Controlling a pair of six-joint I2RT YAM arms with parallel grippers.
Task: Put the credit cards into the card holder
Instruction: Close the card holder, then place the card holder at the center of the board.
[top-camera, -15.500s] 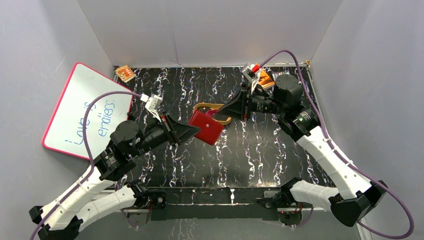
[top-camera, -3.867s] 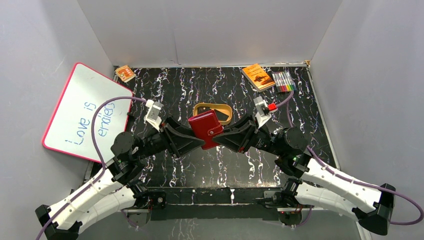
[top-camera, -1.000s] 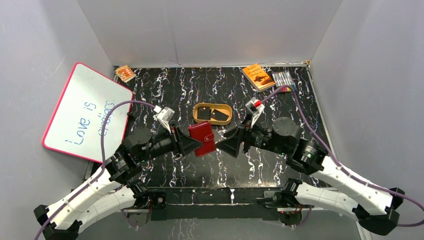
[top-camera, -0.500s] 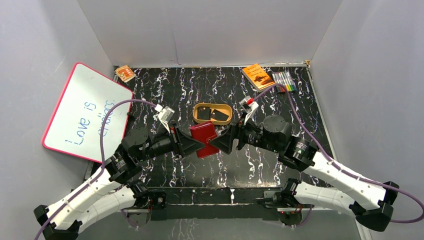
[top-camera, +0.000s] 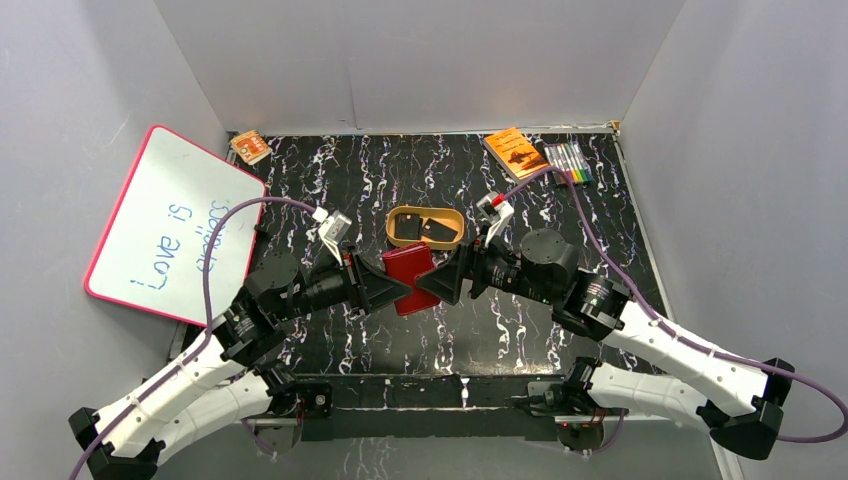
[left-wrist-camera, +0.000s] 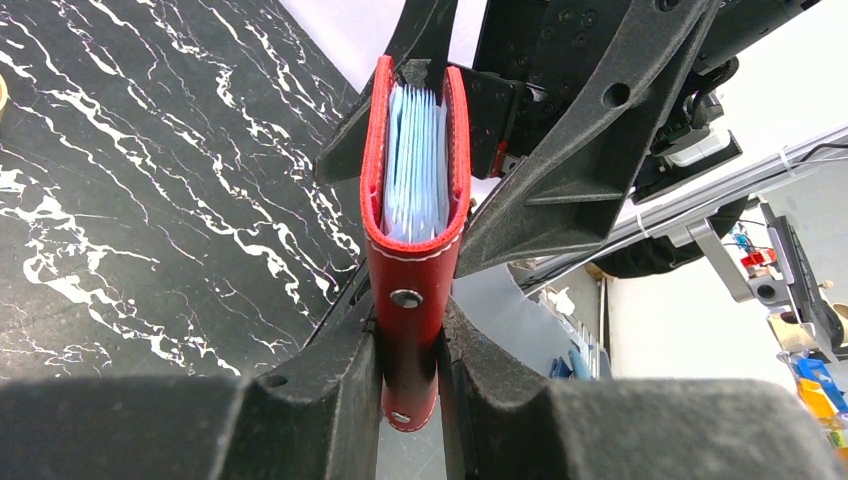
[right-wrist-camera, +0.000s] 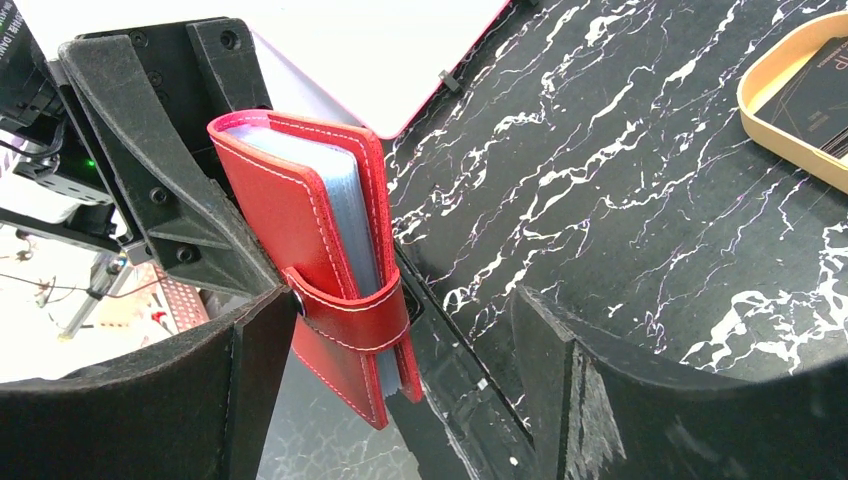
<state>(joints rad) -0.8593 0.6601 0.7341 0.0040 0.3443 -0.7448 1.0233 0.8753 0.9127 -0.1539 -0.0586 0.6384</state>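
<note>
- Red, snapped shut and clamped tight in the left jaws (left-wrist-camera: 410, 322): the card holder (left-wrist-camera: 412, 250), apparently lifted off the table (top-camera: 520, 330), just on the near side of the tan oval dish (top-camera: 391, 228).
- Spread wide around the card holder's far edge, gripping nothing: the right jaws (right-wrist-camera: 400, 312), one finger (right-wrist-camera: 250, 380) close beside a red cover, the other well apart from it.
- Spine toward the left arm, edge crossed by the snap strap (right-wrist-camera: 350, 320) toward the right arm, grey-blue pockets showing between the covers.
- Seen from above, longer side seemingly crosswise to the two wrists, pointing toward the dish.
- Lying flat inside the dish, on its floor and touched by neither arm: the black credit cards (top-camera: 422, 229).
- Likely first call: laying the card holder on the table with the left arm, the right arm drawing back.
- Worth watching: a brush from the right jaws twisting the card holder out of the left grip.
</note>
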